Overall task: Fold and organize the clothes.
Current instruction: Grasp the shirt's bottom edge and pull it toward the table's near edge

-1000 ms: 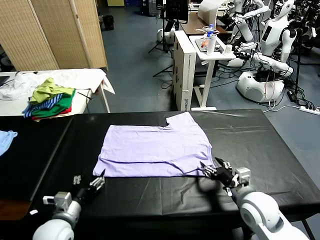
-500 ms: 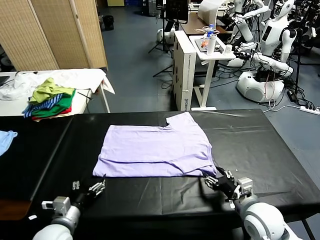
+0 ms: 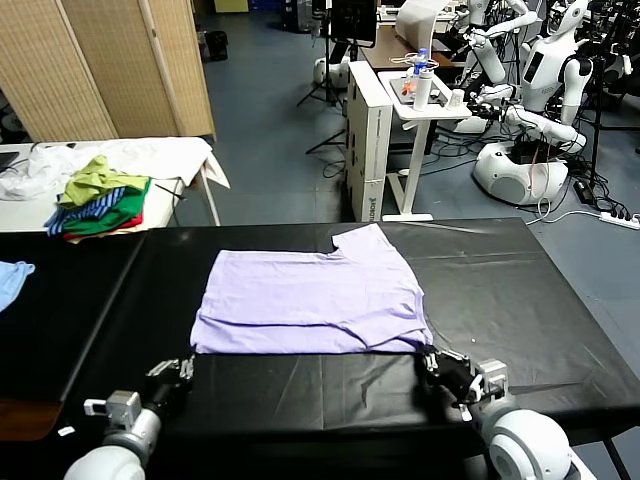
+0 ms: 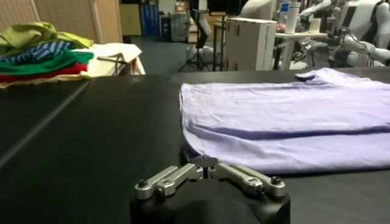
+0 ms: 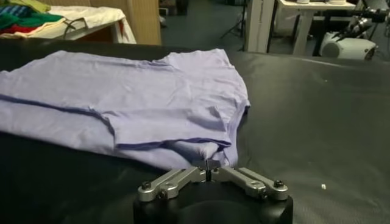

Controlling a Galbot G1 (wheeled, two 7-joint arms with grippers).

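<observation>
The clothes, one pale lavender T-shirt (image 3: pixel 310 295), lie spread flat in the middle of the black table (image 3: pixel 300 390). My left gripper (image 3: pixel 183 368) rests low on the table at the shirt's near left corner. In the left wrist view this gripper (image 4: pixel 207 167) is shut, with a small peak of the T-shirt (image 4: pixel 286 115) hem pinched at its tips. At the near right corner sits my right gripper (image 3: pixel 430 358). The right wrist view shows that gripper (image 5: pixel 208 167) shut on the T-shirt (image 5: pixel 134 97) edge below the folded sleeve.
A pile of green, yellow and striped clothes (image 3: pixel 100 200) sits on a white table at the far left. A light blue cloth (image 3: pixel 12 278) lies at the black table's left end. A white cart (image 3: pixel 400 110) and other robots (image 3: pixel 530 100) stand beyond the table.
Both grippers went from open to shut at the shirt's near corners. They drew back a little toward the table's front edge, and the near left corner shifted slightly.
</observation>
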